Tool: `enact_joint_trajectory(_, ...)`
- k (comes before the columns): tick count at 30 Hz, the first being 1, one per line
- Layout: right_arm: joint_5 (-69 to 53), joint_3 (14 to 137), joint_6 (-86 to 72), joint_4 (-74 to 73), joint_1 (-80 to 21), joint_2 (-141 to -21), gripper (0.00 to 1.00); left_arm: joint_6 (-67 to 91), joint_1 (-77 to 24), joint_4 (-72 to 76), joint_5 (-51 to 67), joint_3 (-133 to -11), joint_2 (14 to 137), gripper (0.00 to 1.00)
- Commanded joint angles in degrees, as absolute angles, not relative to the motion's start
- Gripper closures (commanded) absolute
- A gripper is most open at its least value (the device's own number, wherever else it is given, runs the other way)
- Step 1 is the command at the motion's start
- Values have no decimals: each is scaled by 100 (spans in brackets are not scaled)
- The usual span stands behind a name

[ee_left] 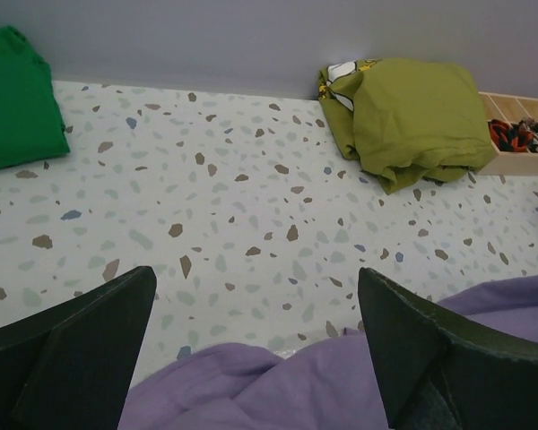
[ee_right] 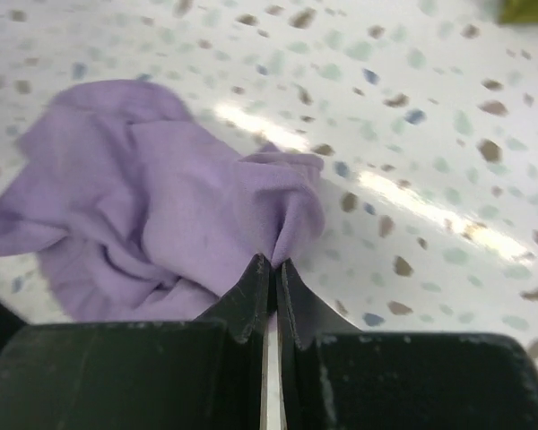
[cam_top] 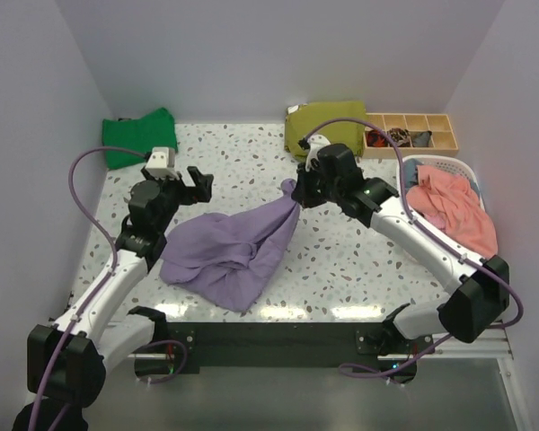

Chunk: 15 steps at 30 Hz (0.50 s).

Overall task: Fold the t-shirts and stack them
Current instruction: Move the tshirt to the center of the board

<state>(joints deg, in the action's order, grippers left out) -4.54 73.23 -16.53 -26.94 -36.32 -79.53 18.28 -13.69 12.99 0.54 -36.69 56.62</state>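
A crumpled lavender t-shirt (cam_top: 234, 251) lies mid-table, and one corner of it is lifted toward the back right. My right gripper (cam_top: 295, 190) is shut on that corner; in the right wrist view its fingertips (ee_right: 273, 264) pinch the purple cloth (ee_right: 152, 206). My left gripper (cam_top: 196, 182) hovers open over the shirt's back left edge, with purple fabric (ee_left: 278, 385) low between its wide-spread fingers (ee_left: 412, 340). A folded bright green t-shirt (cam_top: 139, 136) rests at the back left corner, also seen in the left wrist view (ee_left: 13, 94).
An olive-green folded garment (cam_top: 323, 126) sits at the back centre. A wooden compartment tray (cam_top: 413, 133) with small items stands at the back right. A white laundry basket (cam_top: 467, 171) at the right holds a salmon-pink cloth (cam_top: 454, 211). White walls enclose the table.
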Motion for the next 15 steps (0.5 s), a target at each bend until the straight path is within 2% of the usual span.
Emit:
enact_joint_trajectory(1,1519,6734,-1713,-2426,-3612,-7927,100,1916,-1406,1195,-360,-3507,5493,0)
enact_joint_trajectory(6,2529,6267,-1942,-2504,-3612,-8226,100,2056,-1406,1029,-456,-3358,5291,0)
enact_joint_trajectory(8,3154,6205,-2188,-2627,-3604,-8314,100,2196,-1406,383,-728,-3410,5230,0)
enact_joint_trajectory(9,3373,6135,-2258,-2706,-3612,-8375,92,2354,-1406,221,-825,-3428,5212,0)
enact_joint_trajectory(10,3732,6091,-2442,-2751,-3612,-8385,37,2321,-1415,185,-713,-3289,5081,0)
enact_joint_trajectory(11,3857,6056,-2478,-2768,-3604,-8402,23,2303,-1415,185,-625,-3191,4993,0)
enact_joint_trajectory(12,3937,5995,-2513,-2777,-3604,-8394,16,2346,-1415,158,-502,-3103,4896,0)
enact_joint_trajectory(13,3981,5959,-2557,-2769,-3612,-8376,4,2381,-1415,132,-405,-2972,4678,0)
enact_joint_trajectory(15,3842,5837,-2601,-2673,-3604,-8280,4,2495,-1415,158,-29,-2752,4483,0)
